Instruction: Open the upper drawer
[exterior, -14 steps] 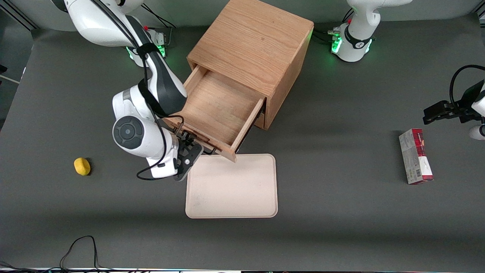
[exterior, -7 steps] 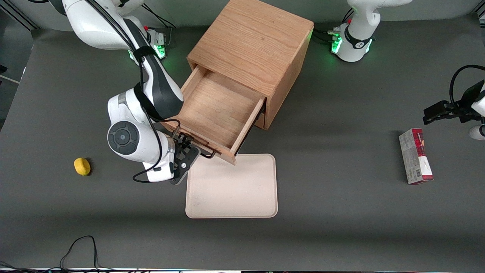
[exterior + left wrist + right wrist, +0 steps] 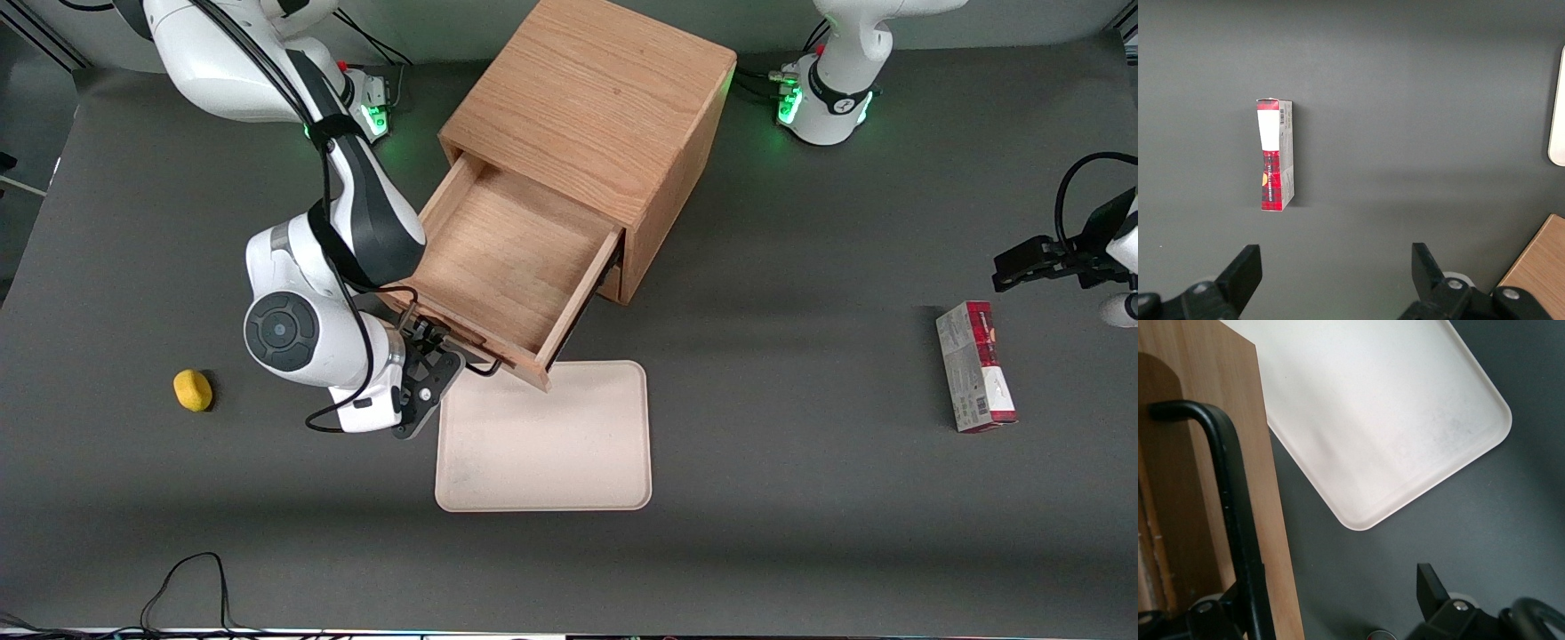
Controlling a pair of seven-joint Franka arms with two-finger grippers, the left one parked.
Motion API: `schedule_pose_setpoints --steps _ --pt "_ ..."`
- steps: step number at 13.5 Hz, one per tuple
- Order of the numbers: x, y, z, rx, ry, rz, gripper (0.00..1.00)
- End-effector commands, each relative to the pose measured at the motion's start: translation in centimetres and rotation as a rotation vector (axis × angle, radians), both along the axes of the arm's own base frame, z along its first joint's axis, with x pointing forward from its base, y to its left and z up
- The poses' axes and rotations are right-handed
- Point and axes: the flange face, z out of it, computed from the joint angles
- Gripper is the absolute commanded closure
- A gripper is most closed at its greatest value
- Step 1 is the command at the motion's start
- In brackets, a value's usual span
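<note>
Upper drawer (image 3: 511, 258) is pulled well out of the cabinet (image 3: 591, 107), its bare oak floor exposed. Drawer front faces the front camera at an angle, and its near corner overhangs the edge of the cream tray (image 3: 544, 440) lying on the table (image 3: 800, 533).

Gripper (image 3: 436, 351) sits at the drawer front, at the end toward the working arm's side, high over the table beside the tray. In the right wrist view the black wire handle (image 3: 1231, 513) runs along the drawer front (image 3: 1211, 453) and passes just next to one finger (image 3: 1211, 613); the other finger (image 3: 1431, 587) stands well apart from it over grey table, with the tray (image 3: 1391, 420) showing past the drawer edge. Jaws are spread open, wider than the handle, not pinching it. Whether the near finger touches the handle: cannot tell.

Yellow object (image 3: 192, 389) lies on the table toward the working arm's end, well apart from gripper and cabinet. Red-and-white box (image 3: 974, 366) lies flat toward the parked arm's end; left wrist view shows it (image 3: 1275, 155) alone on the grey surface
</note>
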Motion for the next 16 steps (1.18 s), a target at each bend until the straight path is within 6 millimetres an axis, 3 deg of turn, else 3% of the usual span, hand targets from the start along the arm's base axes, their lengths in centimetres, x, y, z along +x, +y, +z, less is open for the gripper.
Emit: schedule_pose_setpoints --steps 1,4,8,11,13,16 --pt "1.3 -0.2 4.5 0.031 -0.049 0.003 0.0" --pt "0.9 -0.5 9.0 0.008 -0.08 0.015 0.0" --pt "-1.5 -1.5 15.7 -0.021 -0.123 -0.023 0.0" --pt "-3.7 -4.0 20.5 -0.1 -0.147 -0.271 0.0" --pt "-4.6 -6.0 21.9 -0.206 -0.167 -0.452 0.0" --pt "-5.0 -11.4 23.3 -0.247 -0.176 -0.61 0.0"
